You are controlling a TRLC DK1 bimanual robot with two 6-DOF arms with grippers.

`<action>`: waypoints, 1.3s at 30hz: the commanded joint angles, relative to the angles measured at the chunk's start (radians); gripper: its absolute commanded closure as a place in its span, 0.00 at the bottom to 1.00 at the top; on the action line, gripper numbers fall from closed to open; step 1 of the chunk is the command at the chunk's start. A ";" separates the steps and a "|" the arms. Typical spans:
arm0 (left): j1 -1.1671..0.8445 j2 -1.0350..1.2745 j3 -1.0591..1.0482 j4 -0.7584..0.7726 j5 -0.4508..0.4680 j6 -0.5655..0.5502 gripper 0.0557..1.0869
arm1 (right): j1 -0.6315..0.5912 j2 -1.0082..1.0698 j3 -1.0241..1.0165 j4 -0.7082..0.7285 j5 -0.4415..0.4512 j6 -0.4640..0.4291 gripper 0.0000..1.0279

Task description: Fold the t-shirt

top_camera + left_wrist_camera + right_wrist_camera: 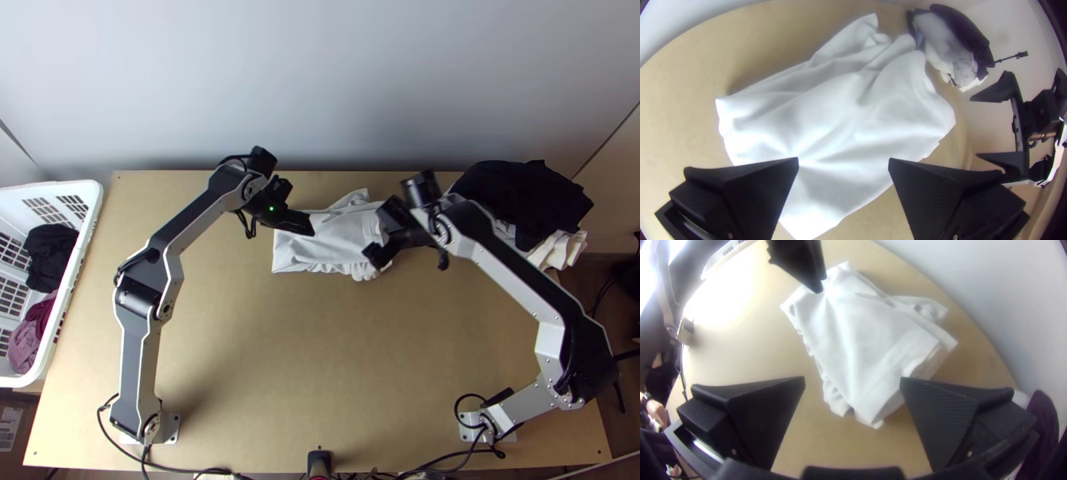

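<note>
While the left fingers (755, 191) and right fingers (947, 418) are parted, the creased white t-shirt (336, 236) lies partly folded on the desk (320, 360) between them; each pair is near one end, presumably to share a fold.

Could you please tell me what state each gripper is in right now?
Left gripper: open, above the white cloth, holding nothing.
Right gripper: open, holding nothing.

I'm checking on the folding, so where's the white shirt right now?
In the top view, the white shirt lies near the table's far edge, the left gripper at its left end and the right gripper at its right.
</note>
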 commanded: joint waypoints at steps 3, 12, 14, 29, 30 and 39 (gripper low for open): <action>0.010 -0.074 0.004 -0.036 0.001 -0.008 0.05 | 0.178 0.039 -0.089 0.241 0.109 -0.242 0.04; 0.022 -0.089 0.002 -0.041 0.000 -0.006 0.05 | 0.199 0.148 -0.152 0.468 0.135 -0.327 0.04; 0.022 -0.094 0.002 -0.042 0.000 -0.006 0.05 | 0.199 0.162 -0.155 0.493 0.141 -0.337 0.04; 0.026 -0.092 0.001 -0.047 0.001 0.002 0.05 | 0.219 0.222 -0.202 0.594 0.215 -0.395 0.04; 0.026 -0.092 0.001 -0.047 0.001 0.002 0.05 | 0.221 0.228 -0.192 0.597 0.224 -0.395 0.04; 0.028 -0.100 -0.004 -0.052 0.001 0.003 0.05 | 0.241 0.291 -0.169 0.614 0.254 -0.396 0.04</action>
